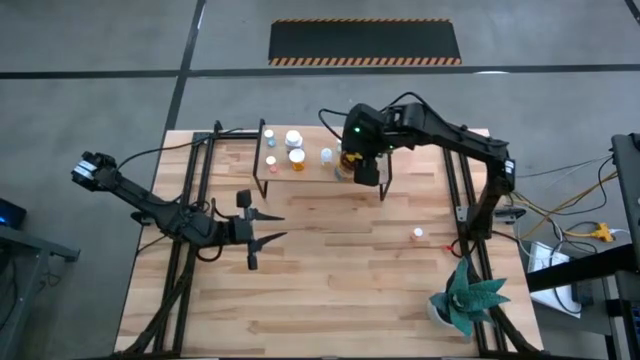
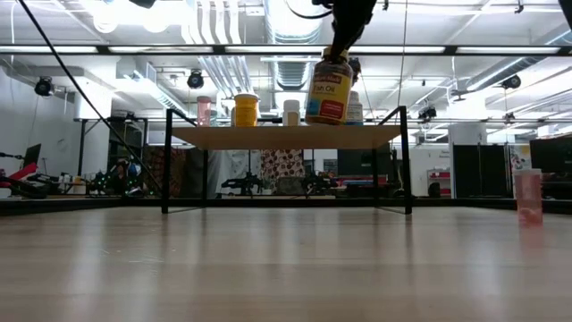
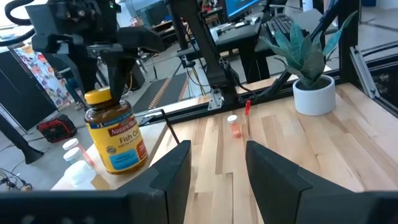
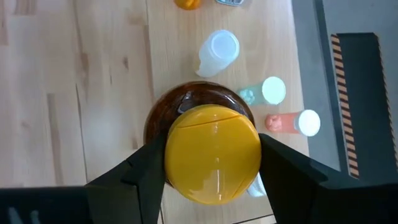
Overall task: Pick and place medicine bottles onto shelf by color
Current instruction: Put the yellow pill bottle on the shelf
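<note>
The shelf (image 1: 300,172) is a low light-wood board on black legs at the table's far side; it also shows in the low view (image 2: 268,137). Several small vials stand on it: white (image 4: 219,50), pale-blue (image 4: 267,92), red (image 4: 292,122) and orange (image 1: 297,158). My right gripper (image 1: 354,158) is over the shelf's right end, shut on the large amber bottle (image 2: 329,89) with the yellow label. A pink vial (image 1: 418,234) stands on the tabletop at the right. My left gripper (image 1: 278,227) is open and empty near the table's middle left. My right gripper pinches the amber bottle's yellow cap (image 4: 211,152) between its two fingers (image 4: 146,168), one on each side. The fingers come from above, pointing down. The bottle (image 3: 115,134) hangs slightly tilted, its base at the shelf board; I cannot tell whether it touches.
A green spiky plant in a white pot (image 1: 465,297) stands at the table's near right corner. Black frame rails run along the table's left and right sides. Bare tabletop lies in front of the shelf.
</note>
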You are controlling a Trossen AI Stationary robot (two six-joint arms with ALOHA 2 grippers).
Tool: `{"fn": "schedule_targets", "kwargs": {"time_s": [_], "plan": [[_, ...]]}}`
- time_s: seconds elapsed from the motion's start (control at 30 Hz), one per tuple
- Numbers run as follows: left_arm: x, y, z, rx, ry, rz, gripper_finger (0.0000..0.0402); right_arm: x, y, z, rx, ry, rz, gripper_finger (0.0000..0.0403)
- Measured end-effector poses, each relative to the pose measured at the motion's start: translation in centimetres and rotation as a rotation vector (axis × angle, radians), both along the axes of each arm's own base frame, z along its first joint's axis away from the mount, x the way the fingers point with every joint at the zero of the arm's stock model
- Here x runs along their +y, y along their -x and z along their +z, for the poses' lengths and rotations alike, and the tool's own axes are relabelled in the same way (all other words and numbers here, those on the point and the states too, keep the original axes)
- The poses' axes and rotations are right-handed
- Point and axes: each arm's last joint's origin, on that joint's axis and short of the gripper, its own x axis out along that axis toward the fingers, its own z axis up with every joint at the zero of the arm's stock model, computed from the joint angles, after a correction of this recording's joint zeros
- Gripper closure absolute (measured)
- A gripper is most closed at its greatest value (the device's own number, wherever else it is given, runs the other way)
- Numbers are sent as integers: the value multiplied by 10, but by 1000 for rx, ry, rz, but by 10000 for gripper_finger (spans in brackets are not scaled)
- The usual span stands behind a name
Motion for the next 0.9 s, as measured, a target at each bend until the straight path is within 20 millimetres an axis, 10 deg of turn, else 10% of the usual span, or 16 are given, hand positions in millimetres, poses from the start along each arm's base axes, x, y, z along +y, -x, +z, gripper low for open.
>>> {"fn": "schedule_targets", "kwargs": {"time_s": [0.9], "plan": [[0,0,1,-6,4,-1,265,-14,-1,9,-11,15,-28,139]]}}
